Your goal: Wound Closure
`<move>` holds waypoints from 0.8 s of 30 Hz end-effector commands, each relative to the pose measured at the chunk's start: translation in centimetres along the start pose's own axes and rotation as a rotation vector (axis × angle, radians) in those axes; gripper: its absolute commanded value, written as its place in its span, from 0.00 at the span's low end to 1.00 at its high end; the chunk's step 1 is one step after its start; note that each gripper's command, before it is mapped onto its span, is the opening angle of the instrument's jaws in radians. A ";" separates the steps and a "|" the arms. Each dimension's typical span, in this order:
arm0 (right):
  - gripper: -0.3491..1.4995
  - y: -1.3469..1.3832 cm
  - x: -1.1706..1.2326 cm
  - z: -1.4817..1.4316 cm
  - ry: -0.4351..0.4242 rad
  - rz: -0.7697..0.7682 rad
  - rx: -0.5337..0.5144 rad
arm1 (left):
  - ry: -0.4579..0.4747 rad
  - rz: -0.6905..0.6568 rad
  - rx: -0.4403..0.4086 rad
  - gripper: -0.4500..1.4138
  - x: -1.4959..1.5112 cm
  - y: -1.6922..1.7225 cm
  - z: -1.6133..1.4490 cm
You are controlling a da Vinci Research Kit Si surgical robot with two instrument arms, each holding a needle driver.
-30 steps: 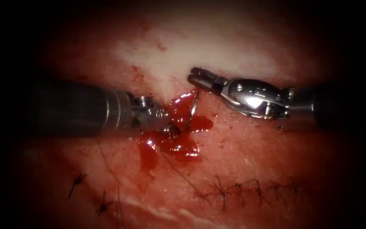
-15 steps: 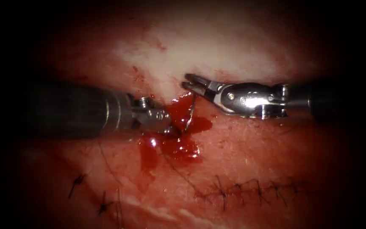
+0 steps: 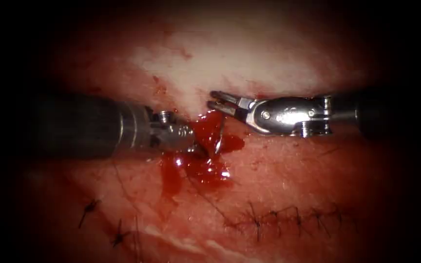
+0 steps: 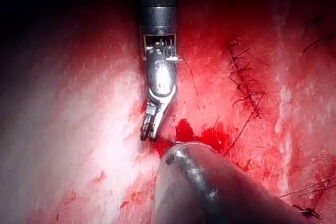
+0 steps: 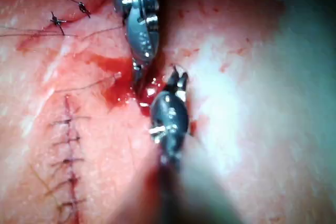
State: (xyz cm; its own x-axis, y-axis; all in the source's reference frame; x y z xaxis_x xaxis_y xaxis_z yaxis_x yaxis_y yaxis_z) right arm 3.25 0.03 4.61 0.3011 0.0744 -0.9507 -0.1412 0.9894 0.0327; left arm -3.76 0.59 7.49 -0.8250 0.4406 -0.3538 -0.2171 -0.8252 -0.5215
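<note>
Needle in tissue between tools.

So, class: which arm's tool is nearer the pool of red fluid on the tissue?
Left. The left tool has its tip right at the red fluid; the right tool sits just above the pool's upper edge, jaws slightly open.

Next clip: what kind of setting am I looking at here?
Most likely a bench suturing practice setup: two thin wristed tools, the left tool and the right tool, work over raw tissue with pooled red fluid, beside a finished stitched row.
</note>
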 end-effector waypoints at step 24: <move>0.00 -0.02 0.02 0.09 -0.007 -0.006 0.032 | 0.031 0.023 0.067 0.00 0.24 0.50 -0.07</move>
State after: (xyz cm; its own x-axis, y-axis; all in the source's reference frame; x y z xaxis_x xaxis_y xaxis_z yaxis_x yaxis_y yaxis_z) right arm 3.28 0.07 4.56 0.3098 0.0681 -0.9484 -0.1098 0.9933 0.0355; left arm -3.97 0.33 7.08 -0.8140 0.4307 -0.3898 -0.2347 -0.8576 -0.4576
